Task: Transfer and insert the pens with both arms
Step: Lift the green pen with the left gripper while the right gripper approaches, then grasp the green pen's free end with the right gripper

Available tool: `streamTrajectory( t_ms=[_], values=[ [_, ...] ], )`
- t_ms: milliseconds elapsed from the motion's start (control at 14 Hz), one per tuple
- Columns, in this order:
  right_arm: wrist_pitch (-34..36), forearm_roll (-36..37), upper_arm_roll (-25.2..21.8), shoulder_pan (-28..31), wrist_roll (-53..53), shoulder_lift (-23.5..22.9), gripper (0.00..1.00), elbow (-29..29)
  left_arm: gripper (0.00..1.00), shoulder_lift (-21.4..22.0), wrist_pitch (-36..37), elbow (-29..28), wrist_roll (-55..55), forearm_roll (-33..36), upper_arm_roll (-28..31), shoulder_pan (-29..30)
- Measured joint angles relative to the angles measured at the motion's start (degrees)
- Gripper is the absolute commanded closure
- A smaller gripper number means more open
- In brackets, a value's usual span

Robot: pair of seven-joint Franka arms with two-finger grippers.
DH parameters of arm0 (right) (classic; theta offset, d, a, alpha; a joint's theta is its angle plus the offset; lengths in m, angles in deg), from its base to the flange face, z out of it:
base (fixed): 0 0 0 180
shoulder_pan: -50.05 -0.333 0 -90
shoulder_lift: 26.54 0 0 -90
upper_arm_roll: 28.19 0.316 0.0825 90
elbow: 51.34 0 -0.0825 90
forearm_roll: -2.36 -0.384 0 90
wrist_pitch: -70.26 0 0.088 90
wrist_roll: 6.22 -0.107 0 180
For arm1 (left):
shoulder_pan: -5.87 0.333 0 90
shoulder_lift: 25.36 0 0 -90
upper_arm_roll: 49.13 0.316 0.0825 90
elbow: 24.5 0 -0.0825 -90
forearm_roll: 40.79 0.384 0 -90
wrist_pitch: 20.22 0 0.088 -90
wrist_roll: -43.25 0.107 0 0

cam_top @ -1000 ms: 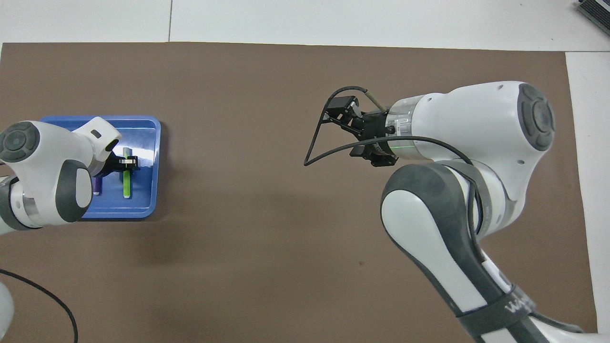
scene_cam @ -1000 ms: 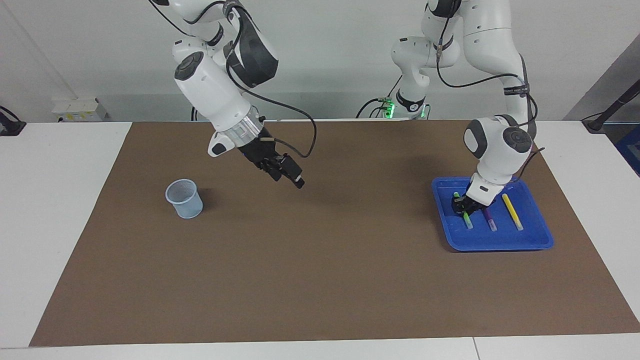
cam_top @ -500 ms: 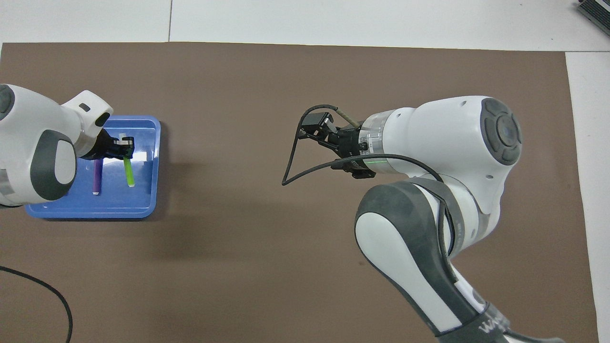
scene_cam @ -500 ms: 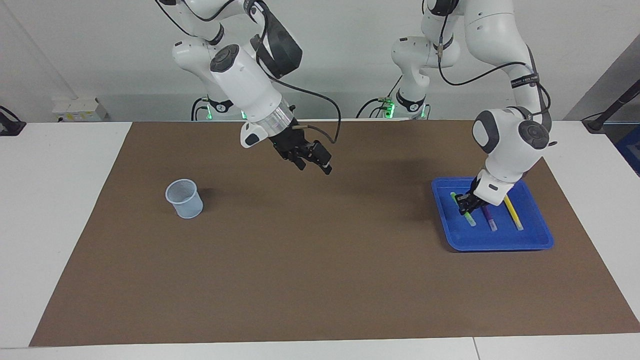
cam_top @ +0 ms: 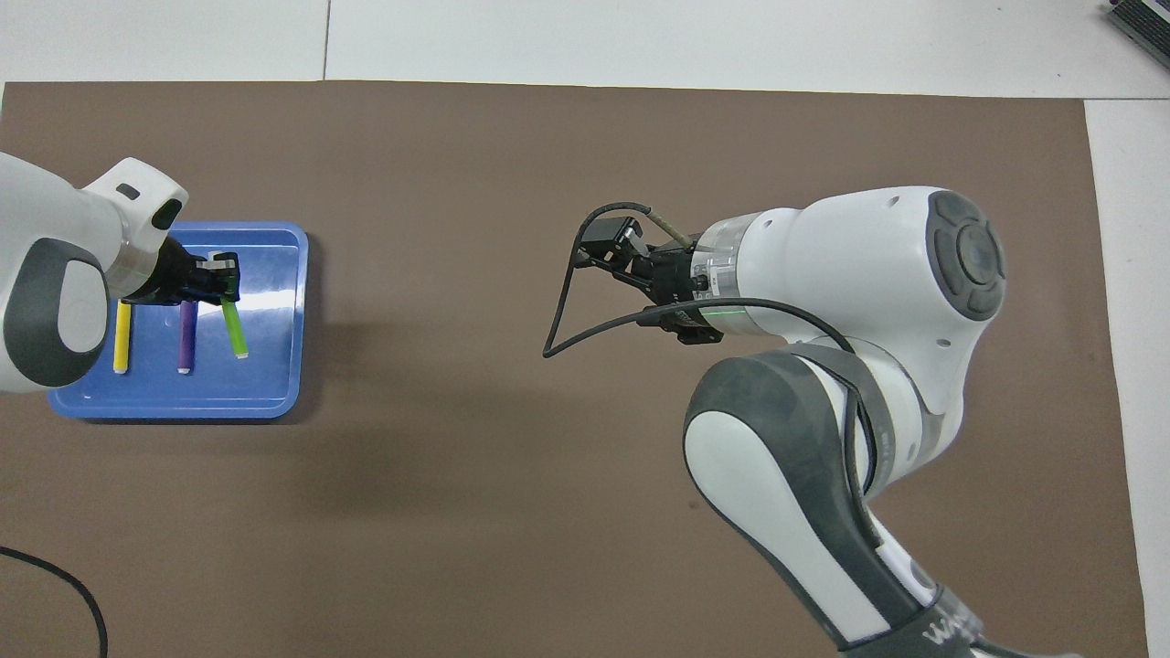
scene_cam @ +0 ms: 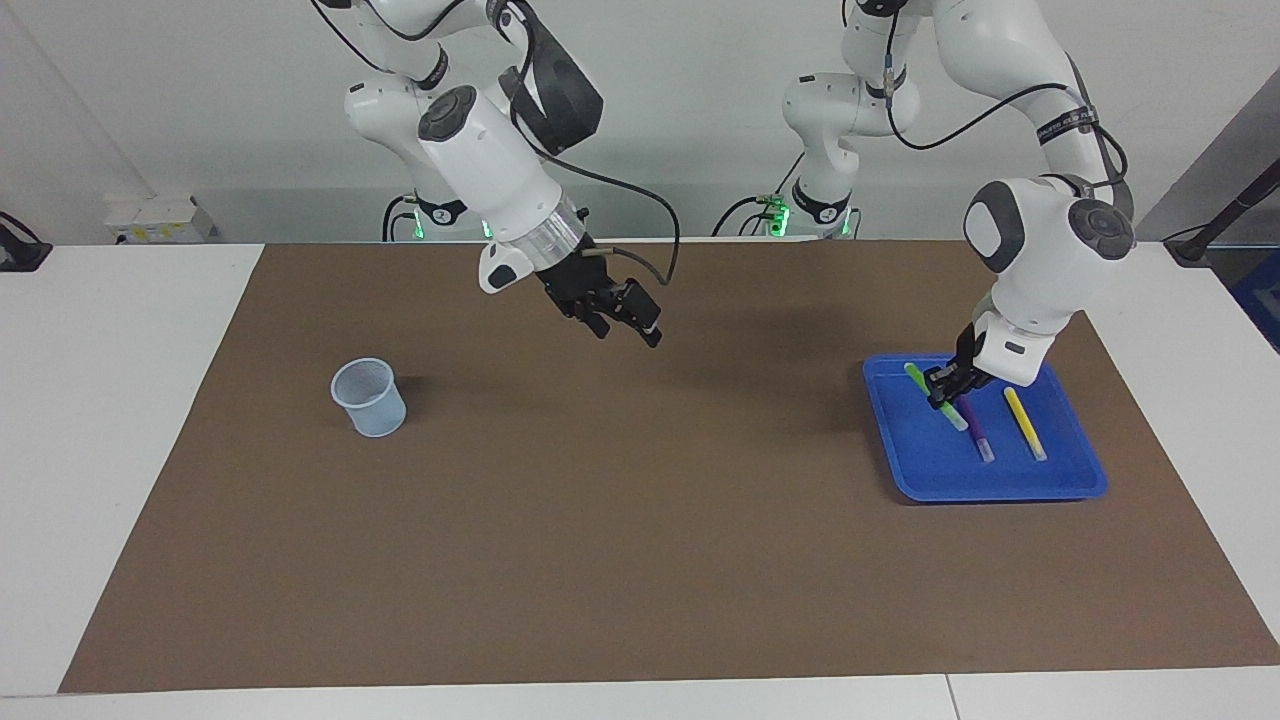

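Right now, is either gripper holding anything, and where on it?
The left gripper is shut on the bright green marker pen near its upper end, over the blue plastic tray. The right gripper is open and holds nothing.

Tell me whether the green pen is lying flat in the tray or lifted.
Lifted: the left gripper is shut on the green pen, which slants over the blue tray.

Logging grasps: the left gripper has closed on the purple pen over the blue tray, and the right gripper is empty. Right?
Not quite: in the facing view the left gripper is shut on the green pen; the purple pen lies in the blue tray. The right gripper is empty.
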Motion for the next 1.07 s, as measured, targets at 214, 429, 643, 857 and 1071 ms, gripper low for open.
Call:
streamTrajectory(
  t_ms=[214, 429, 643, 857, 1071],
  values=[
    [0.0, 0.0, 0.0, 0.0, 0.0, 0.1, 0.00, 0.0, 1.00, 0.2, 0.1, 2.0, -15.0, -2.4, -0.5, -0.3],
    [-0.1, 0.0, 0.1, 0.0, 0.0, 1.2, 0.00, 0.0, 1.00, 0.4, 0.7, 5.5, -28.1, -6.8, -0.5, -0.7],
    [-3.8, -3.7, 1.6, -0.1, 0.0, 1.9, 0.00, -0.1, 1.00, 1.0, 2.3, 8.5, -41.1, -10.4, -0.6, -0.7],
    [-14.0, -11.3, 2.2, -1.9, 0.0, 1.7, 0.00, -0.7, 1.00, 3.2, 2.7, 9.3, -51.9, -18.6, -0.7, -0.7],
    [-22.8, -16.6, 2.2, -4.4, 0.0, 1.0, 0.00, -1.2, 1.00, 5.9, 4.3, 9.3, -59.0, -27.1, -0.7, -0.7]
  ],
)
